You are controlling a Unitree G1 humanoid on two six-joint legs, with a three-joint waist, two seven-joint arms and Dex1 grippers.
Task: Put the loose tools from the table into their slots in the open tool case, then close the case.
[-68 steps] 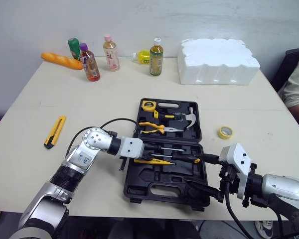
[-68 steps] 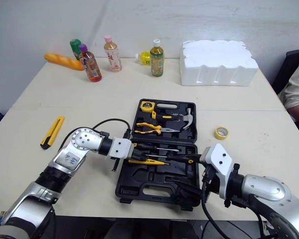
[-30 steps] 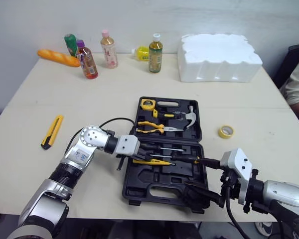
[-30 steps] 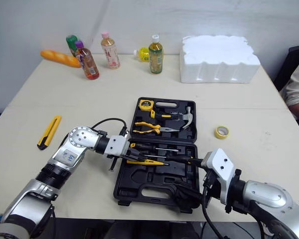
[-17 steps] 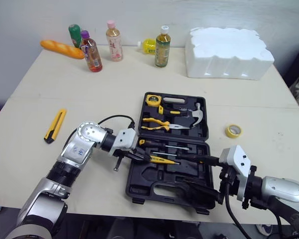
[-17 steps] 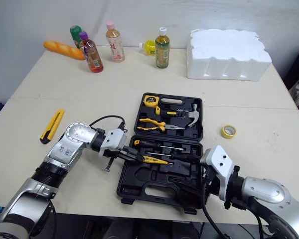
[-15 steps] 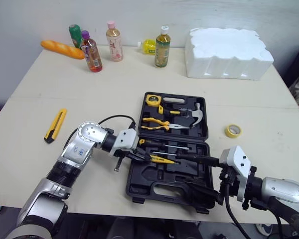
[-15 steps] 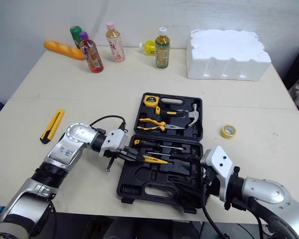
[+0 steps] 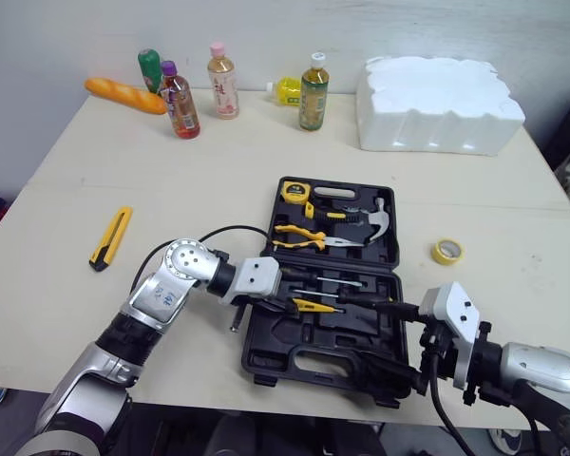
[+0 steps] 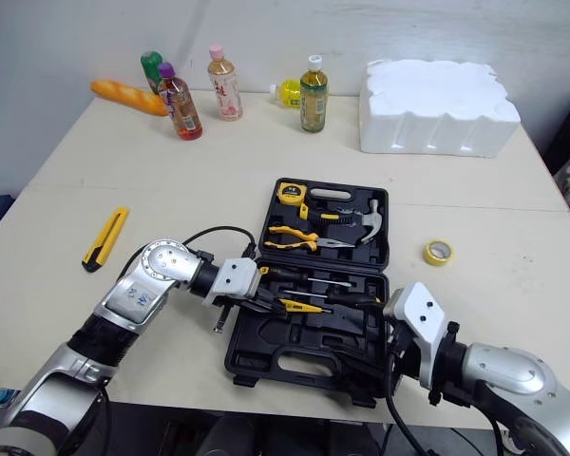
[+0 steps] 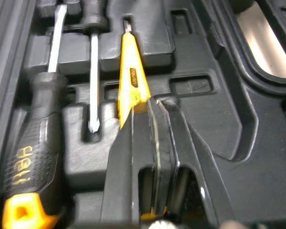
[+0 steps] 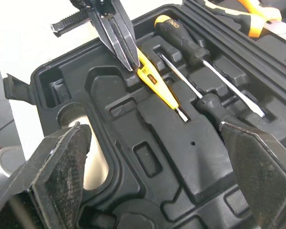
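Left eye view: we log the pale table (image 9: 104, 171) first, with a white foam block (image 9: 440, 103) at its far right. The black tool case (image 9: 356, 334) lies open at the middle of the near side, with the lid half on the far side and the tray half towards us. The left gripper (image 9: 290, 301) reaches in from the left over the tray half. The right gripper (image 9: 361, 330) sits at the tray's near right corner.

Along the far edge stands a row of bottles (image 9: 313, 93), with a bread loaf (image 9: 125, 95) at far left.

Left wrist view: the left gripper's fingers are pressed together on the handle end of the yellow tester screwdriver (image 11: 131, 76). It lies along a moulded groove in the tray half, just beside two black-handled screwdrivers (image 11: 33, 138) (we cannot tell whether it is fully seated).

Right wrist view: the right gripper's jaws are spread wide with nothing between them, the tray half lying in front.

The lid half carries a hammer (image 9: 375, 217), pliers (image 9: 299, 236) and a tape measure (image 9: 294, 192), each in a slot.

Loose on the table are two items. The yellow utility knife (image 9: 109, 237) lies to the left, well apart from the case. The yellow tape roll (image 9: 446, 251) lies to the right, near the lid half.
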